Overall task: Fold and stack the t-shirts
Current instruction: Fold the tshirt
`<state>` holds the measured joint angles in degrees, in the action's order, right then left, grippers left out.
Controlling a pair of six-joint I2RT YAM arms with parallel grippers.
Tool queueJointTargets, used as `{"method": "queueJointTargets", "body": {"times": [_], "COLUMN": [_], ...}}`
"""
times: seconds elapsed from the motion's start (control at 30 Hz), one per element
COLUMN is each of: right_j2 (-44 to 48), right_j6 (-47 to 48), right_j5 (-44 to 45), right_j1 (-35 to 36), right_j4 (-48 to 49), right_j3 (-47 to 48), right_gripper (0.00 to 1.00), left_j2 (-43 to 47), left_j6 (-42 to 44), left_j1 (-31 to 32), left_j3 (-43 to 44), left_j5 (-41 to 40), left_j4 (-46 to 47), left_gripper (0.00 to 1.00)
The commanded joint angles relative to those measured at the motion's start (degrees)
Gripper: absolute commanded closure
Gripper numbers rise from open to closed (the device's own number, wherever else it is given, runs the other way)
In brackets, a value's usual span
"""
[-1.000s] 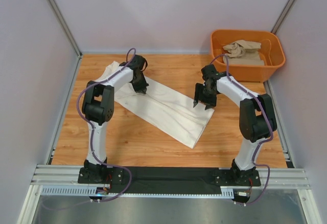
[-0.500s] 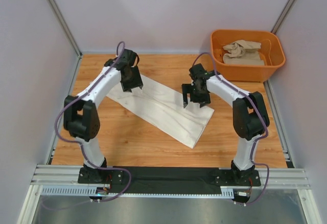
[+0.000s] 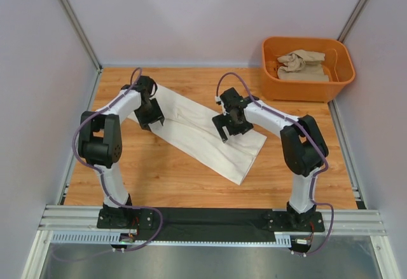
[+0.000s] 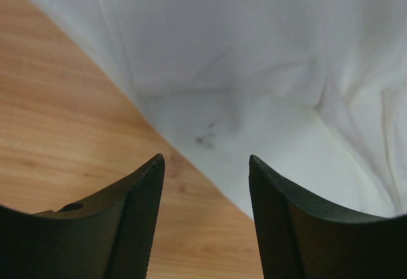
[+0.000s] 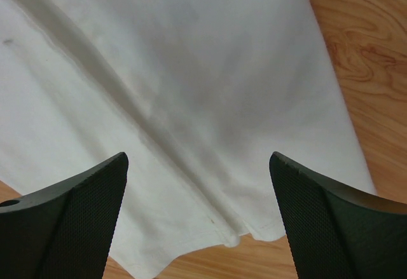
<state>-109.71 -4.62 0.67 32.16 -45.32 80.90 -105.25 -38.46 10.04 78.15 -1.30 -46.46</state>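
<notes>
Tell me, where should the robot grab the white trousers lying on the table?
At their thin edge, coming straight down from above. The cream-white trousers lie flat on the wooden table, so probably only their border can be pinched. The left gripper hangs over one edge, jaws open.
</notes>
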Motion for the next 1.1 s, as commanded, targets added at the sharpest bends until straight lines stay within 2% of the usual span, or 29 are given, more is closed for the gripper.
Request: {"method": "queueJointTargets", "body": {"times": [0.0,0.27,0.37,0.57,0.7,0.87,1.07], "right_j2": [-2.17,-2.18,-2.26,-1.74,-1.38,-3.49,-3.93], "right_j6": [4.01,-2.93,-8.1,-20.83,-30.76,-39.49,-43.72], "right_j5": [1.79,2.67,5.38,6.19,4.0,-5.21,-4.36], "right_j1": [-0.17,1.14,3.07,9.93,18.17,26.97,27.7], "right_j4": [3.57,2.25,0.85,-0.56,-0.38,5.4,6.48], "right_j3": [0.22,-5.22,-8.12,-13.14,-12.18,-6.74,-3.21], "right_gripper": [0.06,0.07,0.07,0.06,0.05,0.02,0.01], "left_j2": [-6.77,-21.72,-25.87,-35.89,-40.11,-43.01,-43.81], "left_j6": [1.19,9.53,13.04,18.59,21.4,25.97,25.54], "left_j1": [-2.22,-3.36,-3.63,-3.98,-3.8,-2.58,-1.69], "left_j3": [8.04,23.52,29.76,42.34,48.83,53.15,53.77], "left_j5": [0.95,0.95,4.63,12.54,18.43,27.04,34.43], "left_j4": [4.45,-2.04,-4.68,-9.17,-8.3,-4.26,0.4], "left_gripper": [0.37,0.37,0.37,0.38,0.39,0.39,0.39]}}
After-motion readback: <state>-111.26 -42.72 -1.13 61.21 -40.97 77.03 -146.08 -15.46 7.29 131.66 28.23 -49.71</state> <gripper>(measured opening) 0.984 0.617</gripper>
